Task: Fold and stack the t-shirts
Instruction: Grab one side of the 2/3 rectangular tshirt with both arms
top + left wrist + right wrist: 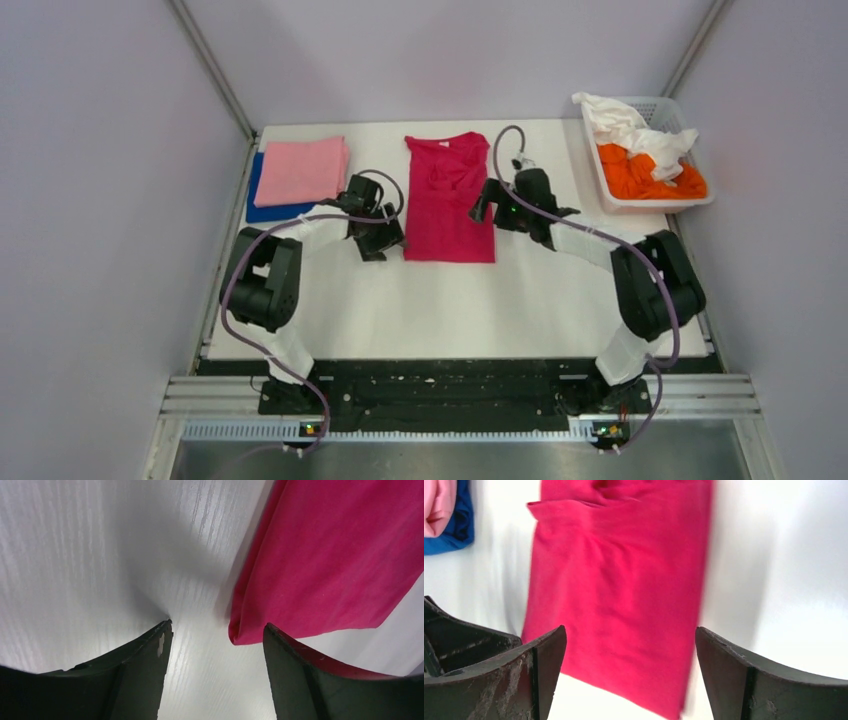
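Pincers (217,625) (630,628) agape beside magenta-red t-shirt (450,195)

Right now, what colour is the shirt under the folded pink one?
Royal blue; the bottom shirt shows best in the top external view.

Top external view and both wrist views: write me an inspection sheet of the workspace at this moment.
Surface: white table, faint grain, no stains seen.
Job's things: magenta-red shirt folded into a long strip, centre; light pink shirt folded on the folded royal blue shirt, far left; orange shirt and white shirt crumpled in the basket, far right.
Clutter: nothing seen.
Grippers: left gripper jaws open at the strip's near left corner; right gripper jaws open by its right side; neither holds cloth.
Cables: a purple cable loops along each arm, no snag seen.
Surroundings: plain walls; metal rail at the near edge.
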`<state>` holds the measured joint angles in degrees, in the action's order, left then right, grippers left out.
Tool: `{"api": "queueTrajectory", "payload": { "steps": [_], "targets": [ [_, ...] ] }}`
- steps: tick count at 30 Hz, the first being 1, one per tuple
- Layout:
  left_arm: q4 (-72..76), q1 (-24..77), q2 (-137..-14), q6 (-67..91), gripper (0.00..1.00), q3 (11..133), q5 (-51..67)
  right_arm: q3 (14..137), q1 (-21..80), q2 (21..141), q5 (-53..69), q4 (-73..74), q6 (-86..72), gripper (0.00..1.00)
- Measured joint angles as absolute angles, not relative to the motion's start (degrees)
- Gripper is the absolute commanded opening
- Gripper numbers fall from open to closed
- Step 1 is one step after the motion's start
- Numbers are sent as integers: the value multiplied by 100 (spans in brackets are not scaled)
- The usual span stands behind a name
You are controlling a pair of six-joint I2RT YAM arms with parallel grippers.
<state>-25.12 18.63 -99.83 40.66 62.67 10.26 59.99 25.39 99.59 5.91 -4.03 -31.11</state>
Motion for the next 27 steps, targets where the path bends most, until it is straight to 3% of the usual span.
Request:
{"api": "queueTrajectory", "payload": {
  "steps": [2,7,9,12,19,22,27],
  "targets": [
    [-2410,1872,-10171,4066,64,6300,1138,5500,2338,9588,655,-458,-3240,94],
    [-2292,1953,-10302,4095,53,6324,1334,4696,2169,9338,808,-357,-3430,78],
    [-2261,1994,-10379,4123,37,6372,1398,4558,2198,9330,985,-362,-3492,71],
    [-2189,2018,-10573,4143,0,6477,1487,4506,2200,9327,1157,-370,-3570,58],
    [-2097,2043,-10704,4163,0,6525,1590,4431,2272,9472,1369,-397,-3664,26],
    [-2093,2045,-10700,4163,0,6519,1581,4431,2381,9520,1363,-360,-3647,0],
    [-1999,2095,-10422,4165,0,6178,1474,4414,2630,9470,1286,-134,-3614,0]
  ]
}}
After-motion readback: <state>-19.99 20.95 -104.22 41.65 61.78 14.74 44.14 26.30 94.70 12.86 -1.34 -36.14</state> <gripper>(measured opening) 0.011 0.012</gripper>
